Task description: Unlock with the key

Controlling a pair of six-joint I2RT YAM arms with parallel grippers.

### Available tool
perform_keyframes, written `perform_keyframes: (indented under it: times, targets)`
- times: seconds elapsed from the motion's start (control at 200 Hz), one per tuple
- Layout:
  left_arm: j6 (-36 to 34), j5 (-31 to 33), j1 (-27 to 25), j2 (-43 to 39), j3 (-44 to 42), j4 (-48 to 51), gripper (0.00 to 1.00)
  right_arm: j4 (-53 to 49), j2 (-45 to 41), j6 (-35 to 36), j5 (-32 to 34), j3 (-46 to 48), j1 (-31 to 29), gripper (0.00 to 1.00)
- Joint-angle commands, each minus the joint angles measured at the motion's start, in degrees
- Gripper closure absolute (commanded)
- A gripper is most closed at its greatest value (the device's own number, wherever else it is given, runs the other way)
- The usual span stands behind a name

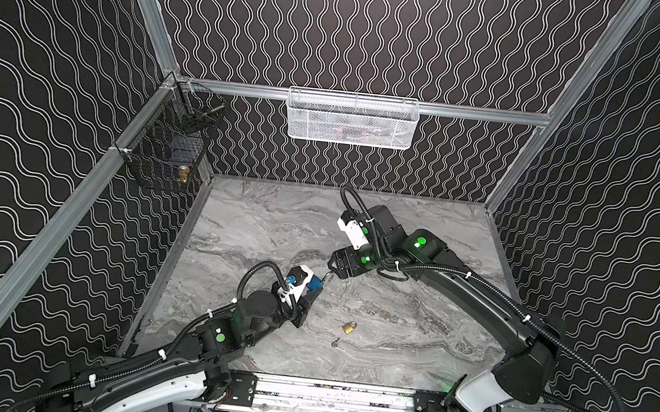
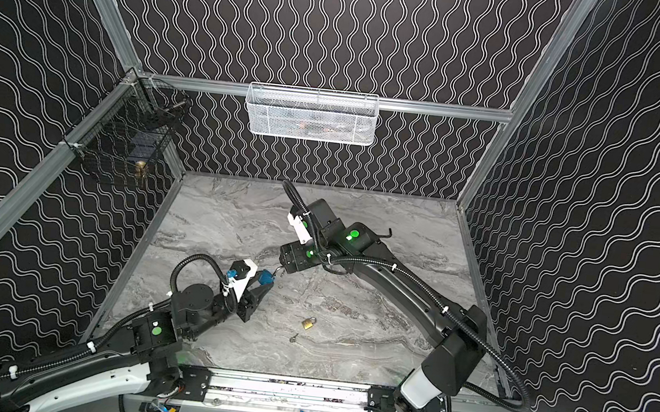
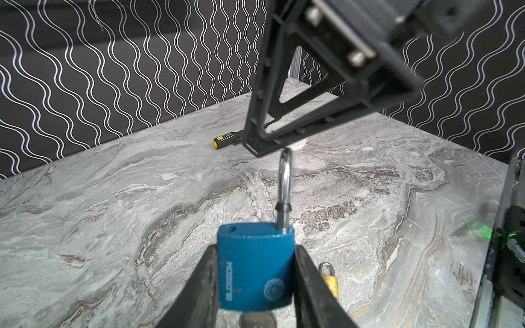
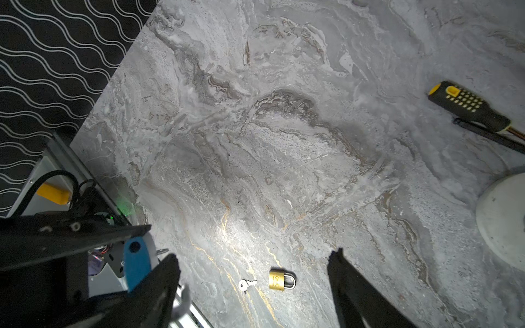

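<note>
The left gripper point(image 3: 255, 251) is clenched on the narrow edges of the blue padlock point(image 3: 254, 272). It holds the padlock up over the desk point(image 3: 113, 198) with the shackle point(image 3: 284, 181) pointing away from the wrist. One socket on top of the body shows empty, so the lock looks already sprung. The right gripper point(image 4: 252, 255) is spread wide and grasps nothing. The tip of one of its fingers point(image 3: 264, 142) sits at the crown of the shackle, touching it or just off it.

If that finger presses down along the shackle, it could drive the free leg back into its socket and relatch the lock. A sideways push could swivel the body in the left grip, which bears only on two slim faces. Either jolt might also shake the key loose.

Below the body, a blurred grey disc point(image 3: 257, 319) is probably the key's head, but it is cut off by the frame edge. I cannot tell how deep it is seated.

A brass padlock point(image 4: 279, 279) and a small key point(image 4: 246, 284) lie just beside each other on the desk and could be mistaken for the target. The screwdriver point(image 4: 468, 106) and a white round object point(image 4: 502, 215) both run out of frame. In both top views the spot where finger and shackle meet is too small to judge.
</note>
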State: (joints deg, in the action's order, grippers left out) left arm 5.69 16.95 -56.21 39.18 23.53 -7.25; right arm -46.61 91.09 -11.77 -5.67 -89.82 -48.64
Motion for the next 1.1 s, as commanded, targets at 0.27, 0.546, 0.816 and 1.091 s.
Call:
perform_keyframes:
  times: [0.27, 0.546, 0.816, 1.091]
  targets:
    - [-0.25, 1.12, 0.13, 0.81, -0.15, -5.15, 1.00, 1.54, -3.28, -0.37, -3.79, 3.91, 1.70, 0.16]
    - [7.86, 11.51, 0.18, 6.55, 5.24, 11.09, 1.00, 7.86, -11.71, -6.91, 2.12, 17.96, 7.25, 0.16]
    - [19.20, 6.72, 0.39, 22.87, 13.27, 28.96, 1.00, 17.21, -17.57, -14.34, 1.02, 31.80, 7.25, 0.16]
    - [21.54, 1.34, 0.82, 35.82, 15.60, 30.22, 1.00, 23.30, -20.43, -19.13, -0.24, 41.97, 7.25, 0.16]
